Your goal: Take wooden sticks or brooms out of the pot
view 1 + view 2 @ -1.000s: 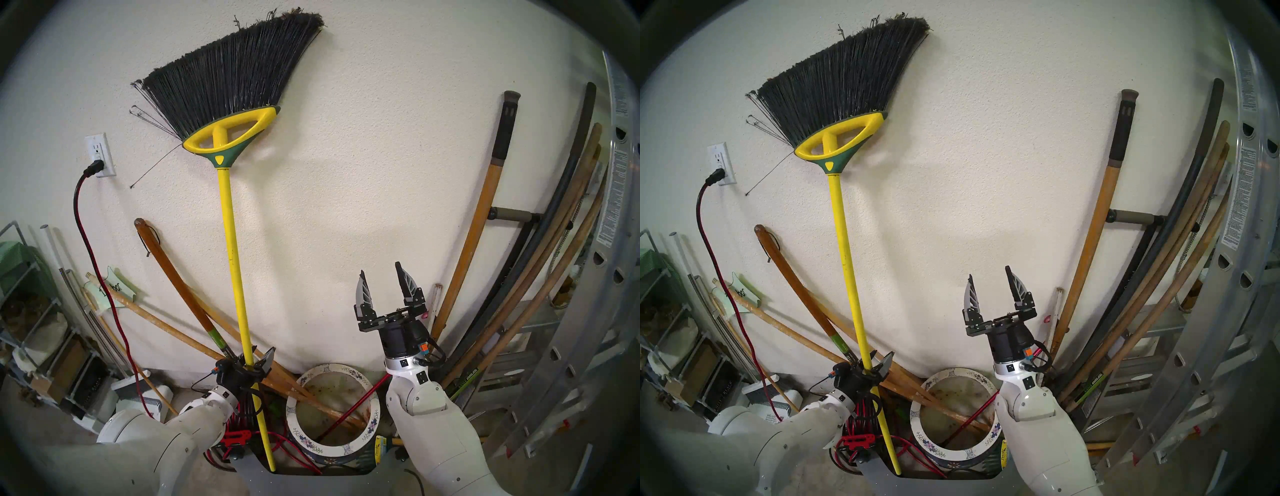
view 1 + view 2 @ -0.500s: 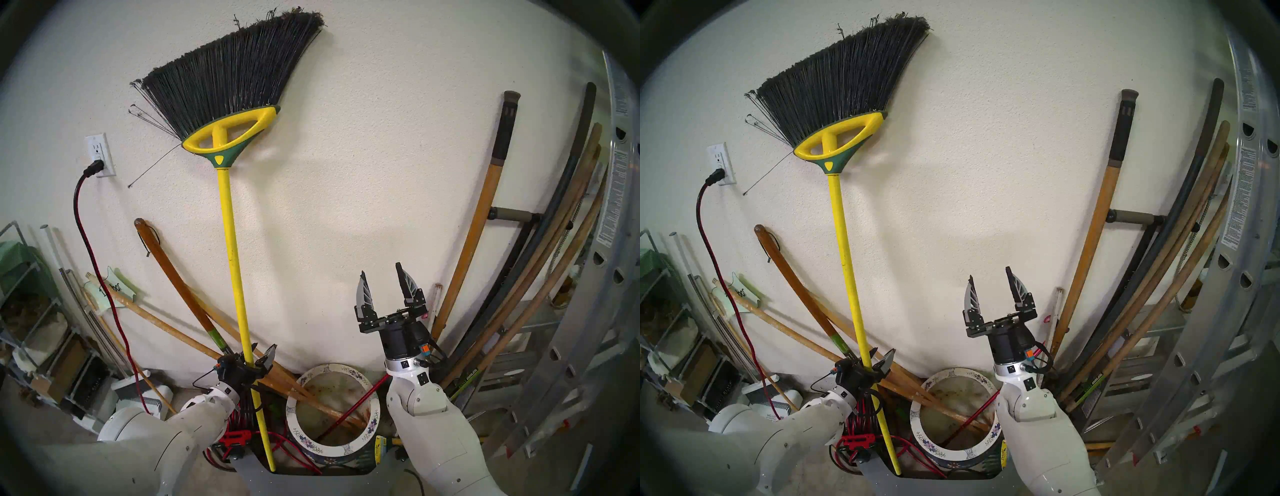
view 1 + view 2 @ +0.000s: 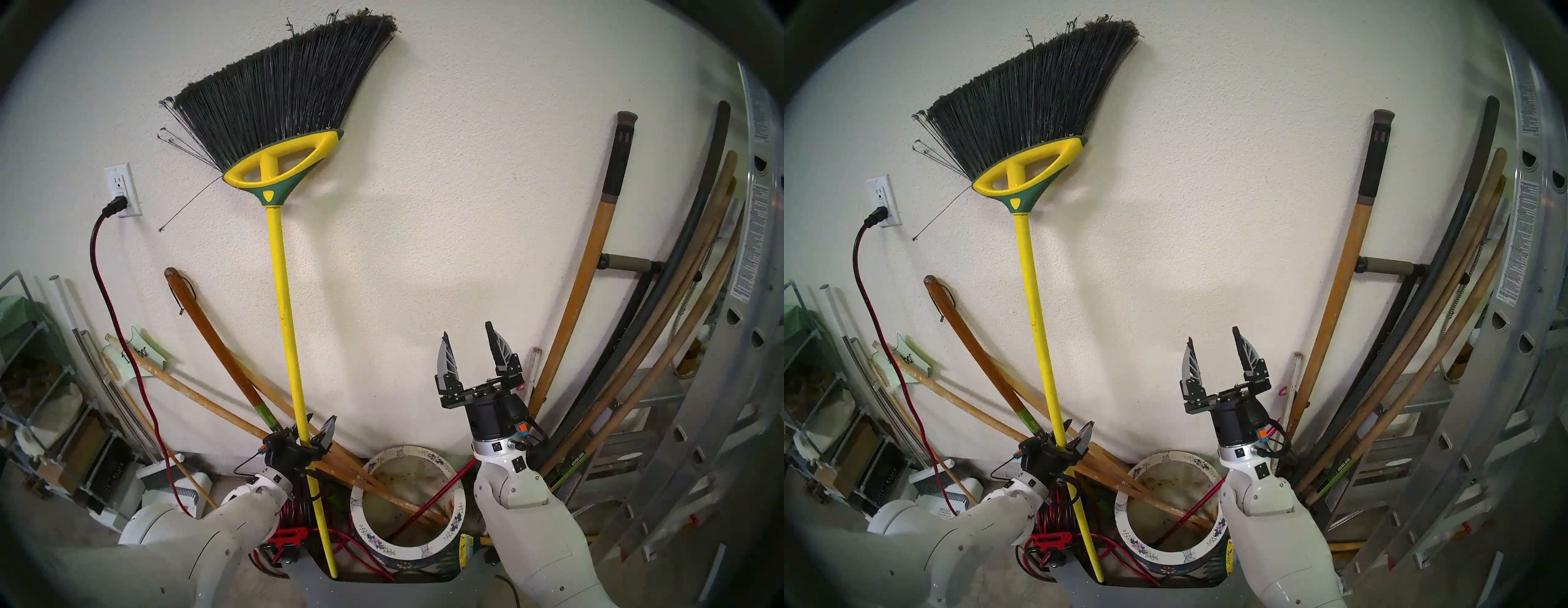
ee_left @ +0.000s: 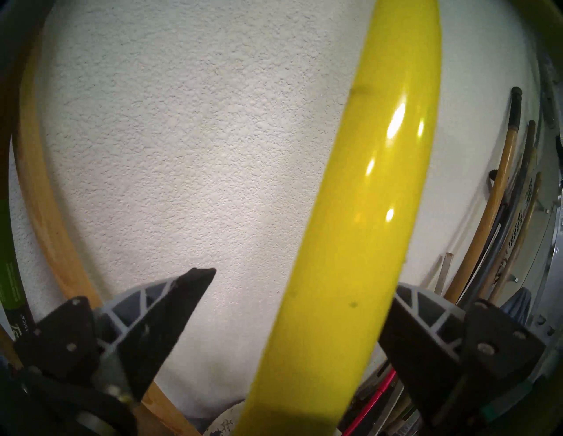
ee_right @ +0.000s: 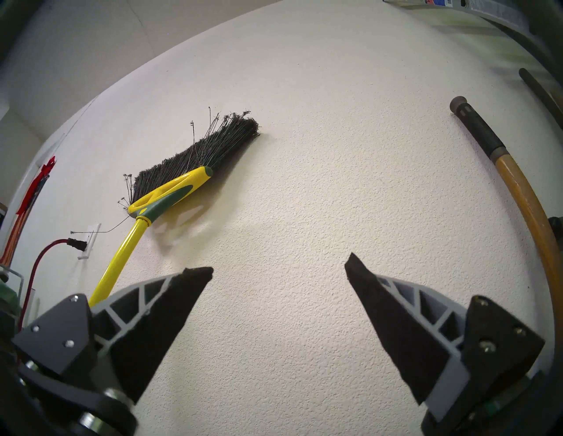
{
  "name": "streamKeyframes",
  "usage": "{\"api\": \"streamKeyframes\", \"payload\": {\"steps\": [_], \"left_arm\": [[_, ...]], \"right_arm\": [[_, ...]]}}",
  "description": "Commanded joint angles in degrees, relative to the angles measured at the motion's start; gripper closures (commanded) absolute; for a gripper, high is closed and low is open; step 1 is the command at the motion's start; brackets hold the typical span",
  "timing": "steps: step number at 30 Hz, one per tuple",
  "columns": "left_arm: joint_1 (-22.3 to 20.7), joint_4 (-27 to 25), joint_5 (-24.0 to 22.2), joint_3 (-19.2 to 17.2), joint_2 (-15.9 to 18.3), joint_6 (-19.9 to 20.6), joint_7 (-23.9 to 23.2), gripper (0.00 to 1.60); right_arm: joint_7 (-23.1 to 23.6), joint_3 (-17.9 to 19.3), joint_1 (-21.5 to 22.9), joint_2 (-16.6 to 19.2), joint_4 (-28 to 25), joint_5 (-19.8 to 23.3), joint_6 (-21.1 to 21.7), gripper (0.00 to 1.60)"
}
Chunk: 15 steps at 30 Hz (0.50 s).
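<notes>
- Broom with a bright yellow pole, a yellow-and-green triangular head and dark fanned bristles stands outside the pot, bristles up against the textured white wall; its foot is on the floor beside the red-and-black cable reel.
- Left gripper brackets the yellow pole low down with its jaws spread. In the left wrist view the pole runs between the fingers with a clear gap on one side and sits close to the other, so I judge it is not clamped.
- Right gripper points up towards the wall, jaws wide apart, holding nothing.
- Wide round ceramic pot with a white rim painted with small blue-purple flowers still has tan wooden poles and a thin red rod leaning in it, so the task is only part done.
- Risk: the broom leans on its bristles alone, and a finger brushing the pole could tip it sideways along the wall.
- Risk: if it falls right it could knock the poles or the pot; if left, it could land on the brown handles.
- Risk: the poles cross one another at the rim, so pulling one may drag its neighbours or rock the pot.
</notes>
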Motion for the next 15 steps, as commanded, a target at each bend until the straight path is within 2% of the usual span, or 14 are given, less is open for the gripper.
{"api": "streamKeyframes", "payload": {"steps": [1, 7, 15], "left_arm": [[1.05, -1.35, -1.99, -1.88, 0.52, -1.01, -3.86, 0.0], [1.8, -2.13, -3.49, -3.65, 0.8, -1.89, -7.01, 0.0], [2.51, -2.99, -5.24, -5.53, 1.29, -1.14, -10.3, 0.0]], "right_arm": [[0.88, 0.14, 0.16, -0.66, -0.18, 0.49, 0.02, 0.0], [1.79, 0.48, 0.13, -0.97, -0.13, 0.98, 0.02, 0.0], [2.98, 0.96, 0.08, -1.38, -0.06, 1.61, 0.02, 0.0]]}}
